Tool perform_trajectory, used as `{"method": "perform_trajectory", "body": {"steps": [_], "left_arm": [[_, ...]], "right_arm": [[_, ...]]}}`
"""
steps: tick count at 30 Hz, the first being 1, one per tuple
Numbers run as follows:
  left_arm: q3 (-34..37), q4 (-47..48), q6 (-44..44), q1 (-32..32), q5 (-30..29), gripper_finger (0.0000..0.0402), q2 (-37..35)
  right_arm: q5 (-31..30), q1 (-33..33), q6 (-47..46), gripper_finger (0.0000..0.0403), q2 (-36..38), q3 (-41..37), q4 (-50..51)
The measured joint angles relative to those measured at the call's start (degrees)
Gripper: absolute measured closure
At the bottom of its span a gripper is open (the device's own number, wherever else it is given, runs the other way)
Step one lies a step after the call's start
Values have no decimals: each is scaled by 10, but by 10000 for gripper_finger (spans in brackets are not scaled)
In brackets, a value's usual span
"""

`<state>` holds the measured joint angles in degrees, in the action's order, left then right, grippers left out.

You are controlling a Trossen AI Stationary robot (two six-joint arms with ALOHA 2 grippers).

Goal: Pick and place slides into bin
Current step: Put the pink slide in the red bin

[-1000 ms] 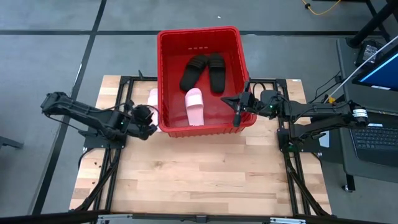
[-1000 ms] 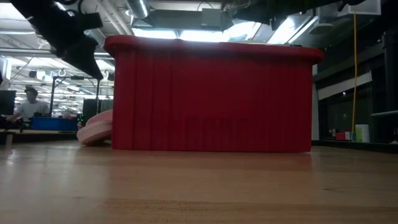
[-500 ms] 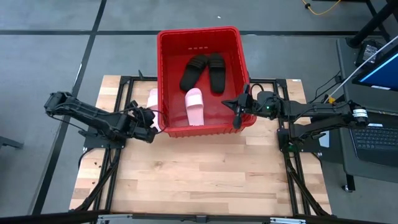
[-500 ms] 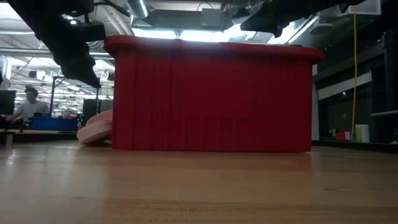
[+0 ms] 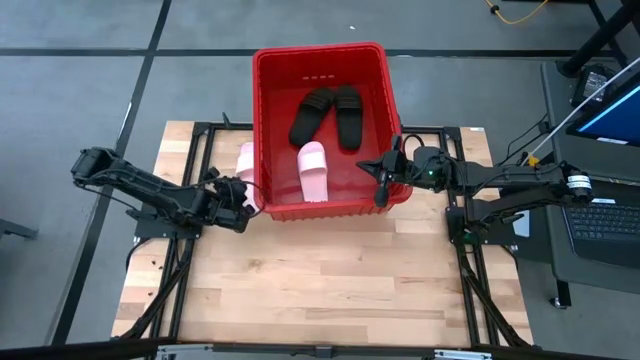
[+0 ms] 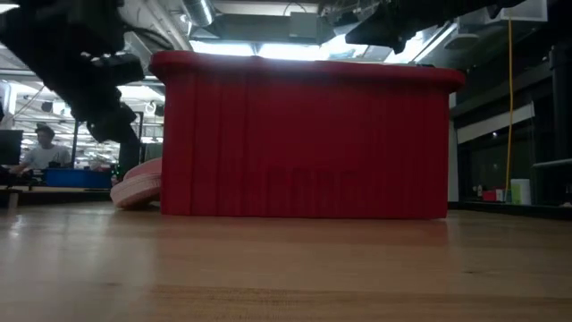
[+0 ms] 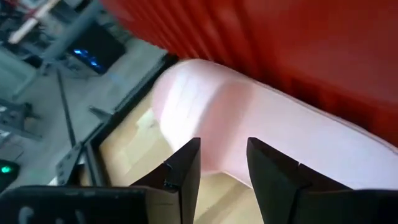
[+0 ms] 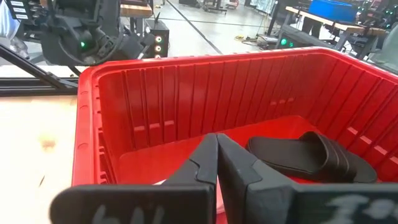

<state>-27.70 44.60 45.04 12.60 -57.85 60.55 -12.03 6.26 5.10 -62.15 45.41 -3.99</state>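
Pale pink slide (image 7: 249, 124) fills the left wrist view, just ahead of the left claw (image 7: 224, 163); fingers apart, nothing between them. High view: left claw (image 5: 238, 203) low at the bin's (image 5: 268, 140) left wall, the slide (image 5: 244, 159) lying on the surface (image 5: 320, 280) against that wall. Right claw (image 5: 381, 180) over the bin's right rim, fingers together, empty. Inside the bin: two black slides (image 5: 327, 113), one pink slide (image 5: 314, 170). Low view: a person (image 6: 40, 150) far back.
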Motion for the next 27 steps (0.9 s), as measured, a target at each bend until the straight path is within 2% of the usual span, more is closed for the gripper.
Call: {"method": "perform_trajectory", "body": {"steps": [2, 11, 17, 20, 24, 27], "left_arm": [[10, 1, 10, 0, -17, 277, -7], [34, -36, -18, -37, -6, 277, -8], [80, -163, -131, -85, 69, 277, -8], [99, -214, -151, -114, 71, 277, -10], [106, -239, -192, -140, 89, 277, -22], [106, -261, -235, -157, 83, 277, -39]], "right_arm": [[0, 0, 0, 392, 0, 0, 0], [0, 0, 3, 392, 0, 0, -18], [0, 0, 14, 392, 0, 0, -32], [0, 0, 11, 392, 0, 0, -36], [0, 0, -4, 392, 0, 0, -36], [0, 0, -4, 392, 0, 0, -36]]}}
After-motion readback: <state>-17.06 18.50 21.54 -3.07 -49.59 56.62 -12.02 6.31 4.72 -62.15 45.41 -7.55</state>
